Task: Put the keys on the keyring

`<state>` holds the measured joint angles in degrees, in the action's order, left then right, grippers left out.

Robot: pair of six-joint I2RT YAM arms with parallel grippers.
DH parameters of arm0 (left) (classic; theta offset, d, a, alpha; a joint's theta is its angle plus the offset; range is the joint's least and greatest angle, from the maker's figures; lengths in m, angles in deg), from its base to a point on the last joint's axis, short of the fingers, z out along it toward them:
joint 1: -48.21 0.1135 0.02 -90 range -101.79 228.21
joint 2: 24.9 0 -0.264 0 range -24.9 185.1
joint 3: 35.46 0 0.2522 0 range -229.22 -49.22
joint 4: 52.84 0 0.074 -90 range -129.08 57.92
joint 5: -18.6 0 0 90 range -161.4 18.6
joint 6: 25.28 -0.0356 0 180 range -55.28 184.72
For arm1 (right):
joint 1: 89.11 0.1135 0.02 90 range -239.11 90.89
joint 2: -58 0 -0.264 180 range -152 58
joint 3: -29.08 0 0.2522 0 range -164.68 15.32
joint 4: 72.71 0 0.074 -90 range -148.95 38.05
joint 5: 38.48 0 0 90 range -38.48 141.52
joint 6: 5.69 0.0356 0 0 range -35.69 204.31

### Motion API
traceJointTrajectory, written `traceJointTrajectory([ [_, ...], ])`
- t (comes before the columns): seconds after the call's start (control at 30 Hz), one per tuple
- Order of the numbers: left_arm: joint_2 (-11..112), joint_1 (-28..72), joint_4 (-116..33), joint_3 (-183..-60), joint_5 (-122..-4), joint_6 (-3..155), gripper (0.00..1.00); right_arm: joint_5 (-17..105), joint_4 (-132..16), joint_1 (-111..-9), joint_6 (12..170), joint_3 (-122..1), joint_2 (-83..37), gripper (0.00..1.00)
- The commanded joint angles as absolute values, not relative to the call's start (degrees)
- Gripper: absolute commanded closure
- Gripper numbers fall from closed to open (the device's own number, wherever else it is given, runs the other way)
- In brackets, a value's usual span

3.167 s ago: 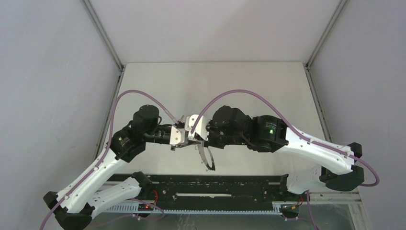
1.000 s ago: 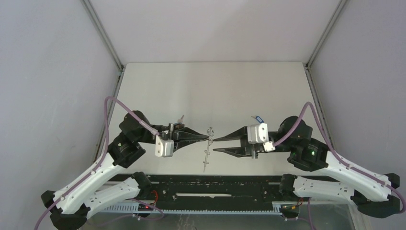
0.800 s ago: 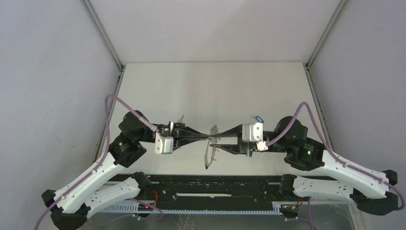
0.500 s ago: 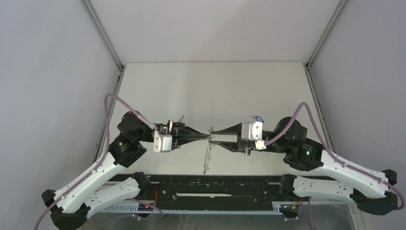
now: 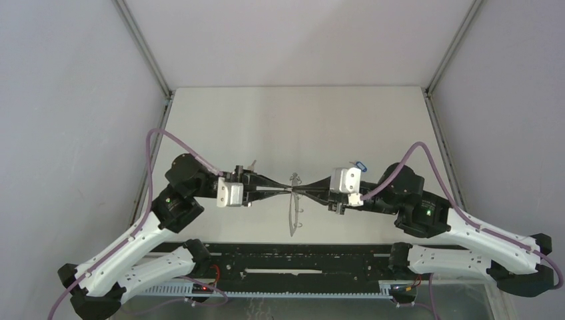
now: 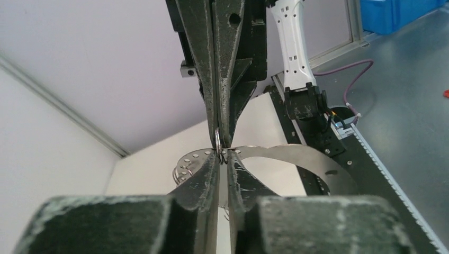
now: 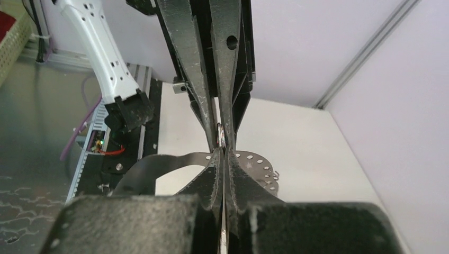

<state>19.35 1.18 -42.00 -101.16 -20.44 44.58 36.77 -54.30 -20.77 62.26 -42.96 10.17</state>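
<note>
Overhead only, blue-tagged key [image 5: 360,164], wrist views, keyring [image 6: 280,153] holes

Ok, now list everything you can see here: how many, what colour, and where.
keyring: one, grey metal, hanging edge-on between the two claws, above the table's near part.
blue-tagged key: one, blue, on the table just behind the right wrist.
small pale item: one, greyish, on the table behind the left wrist; perhaps the second key, too small to tell.
table: one, off-white.
black rail: one, along the near edge.
blue bin: one, off the table, in the top right corner of the left wrist view.
purple cables: two, one on each arm.
left claw: one, black, pinched on the keyring.
right claw: one, black, pinched on the keyring, tip to tip with the left.
</note>
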Motion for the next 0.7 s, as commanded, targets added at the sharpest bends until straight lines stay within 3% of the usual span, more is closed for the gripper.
traceJointTrajectory([
  [0.0,19.5,0.9,-35.1,-102.8,-25.3,41.2,0.79,43.7,-44.7,-20.4,63.1,-49.0,7.9,1.0],
  [0.23,20.3,1.0,-24.4,-105.3,-26.6,36.0,0.68,47.4,-27.4,-20.2,64.8,-57.3,2.2,1.0],
  [0.47,21.8,0.9,-19.3,-107.0,-26.2,33.5,0.7,48.9,-18.8,-19.1,64.3,-64.6,-3.6,1.0],
  [0.67,22.3,1.0,-18.3,-106.7,-25.4,32.2,0.79,50.2,-15.8,-17.6,63.8,-68.3,-6.6,1.0],
])
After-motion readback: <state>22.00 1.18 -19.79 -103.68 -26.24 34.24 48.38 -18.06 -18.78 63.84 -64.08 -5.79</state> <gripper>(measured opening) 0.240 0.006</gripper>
